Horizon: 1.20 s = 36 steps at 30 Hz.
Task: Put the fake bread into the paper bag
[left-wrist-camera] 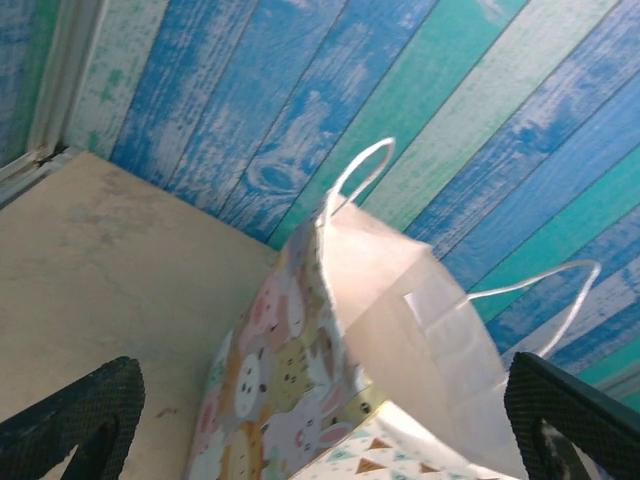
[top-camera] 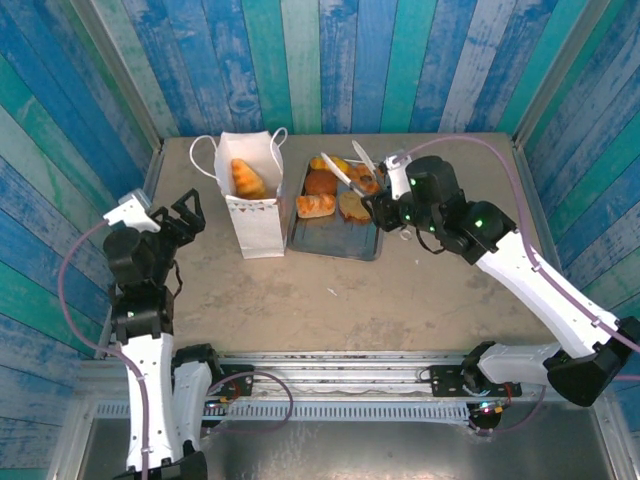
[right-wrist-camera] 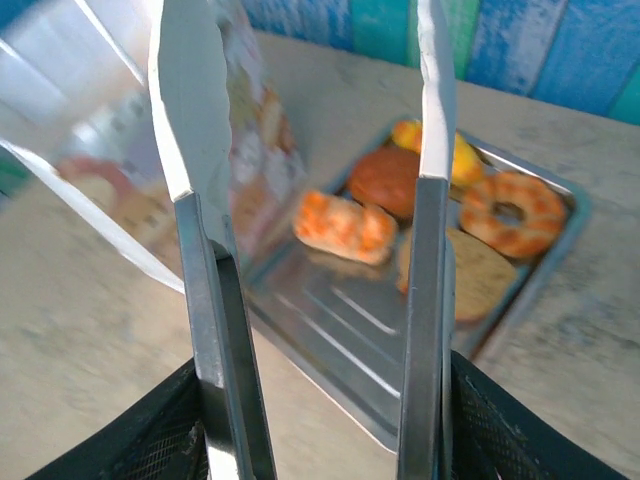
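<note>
Nearest the bases, the left tool (top-camera: 186,214) is being held released, its fingers spread wide with nothing between them. It is hovering just beside the paper bag (top-camera: 258,225) without touching it (probably so the bag can be steadied if it tips). The right tool (right-wrist-camera: 322,400) is being clenched on a pair of tongs (right-wrist-camera: 205,300). Their white-tipped arms are standing apart, and nothing is being pinched between them. The tongs are being aimed at the tray (top-camera: 335,242), likely because long blades suit the glossy pieces better than short fingers.

Further out, the paper bag is standing upright on the surface (top-camera: 400,290) with its mouth open upward and its cord handles (left-wrist-camera: 355,175) splayed outward, so pieces can be dropped in from above. One croissant (top-camera: 245,178) is lying inside it.

Just right of the bag (whether the two are touching cannot be told), the rest of the fake bread is being offered on the grey metal tray:
- an orange-glazed loaf (right-wrist-camera: 345,225)
- a round bun (right-wrist-camera: 385,180)
- a brown slice (right-wrist-camera: 480,275)
- a ring doughnut (right-wrist-camera: 510,210)
- a yellow piece (right-wrist-camera: 460,155)

Beyond it all, the surface is being closed off by a blue-and-green plank wall (top-camera: 350,60).
</note>
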Each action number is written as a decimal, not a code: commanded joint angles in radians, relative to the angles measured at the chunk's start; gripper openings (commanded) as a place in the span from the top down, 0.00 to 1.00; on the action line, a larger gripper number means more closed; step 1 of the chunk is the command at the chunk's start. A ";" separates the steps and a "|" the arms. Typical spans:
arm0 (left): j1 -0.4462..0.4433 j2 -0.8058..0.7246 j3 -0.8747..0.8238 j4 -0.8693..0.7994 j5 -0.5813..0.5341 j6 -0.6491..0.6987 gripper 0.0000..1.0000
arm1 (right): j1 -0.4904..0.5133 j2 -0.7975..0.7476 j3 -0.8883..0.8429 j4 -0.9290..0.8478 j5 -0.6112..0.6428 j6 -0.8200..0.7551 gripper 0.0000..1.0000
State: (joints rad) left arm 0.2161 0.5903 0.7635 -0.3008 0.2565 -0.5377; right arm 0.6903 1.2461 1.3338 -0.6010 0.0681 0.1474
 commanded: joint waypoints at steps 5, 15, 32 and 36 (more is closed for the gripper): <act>0.005 -0.036 -0.036 0.003 -0.101 0.030 0.06 | -0.004 0.036 -0.055 -0.089 0.210 -0.320 0.42; 0.003 0.007 -0.039 0.058 -0.109 0.028 0.06 | -0.004 0.234 -0.037 -0.175 0.377 -0.482 0.43; 0.005 0.074 -0.035 0.114 -0.148 0.028 0.06 | -0.003 0.496 0.051 -0.164 0.467 -0.586 0.48; 0.004 0.083 -0.036 0.118 -0.157 0.029 0.06 | -0.003 0.527 0.067 -0.161 0.470 -0.601 0.50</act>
State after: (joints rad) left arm 0.2161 0.6708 0.7364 -0.2146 0.1211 -0.5232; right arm 0.6895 1.7557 1.3659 -0.7616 0.5049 -0.4252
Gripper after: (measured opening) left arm 0.943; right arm 0.508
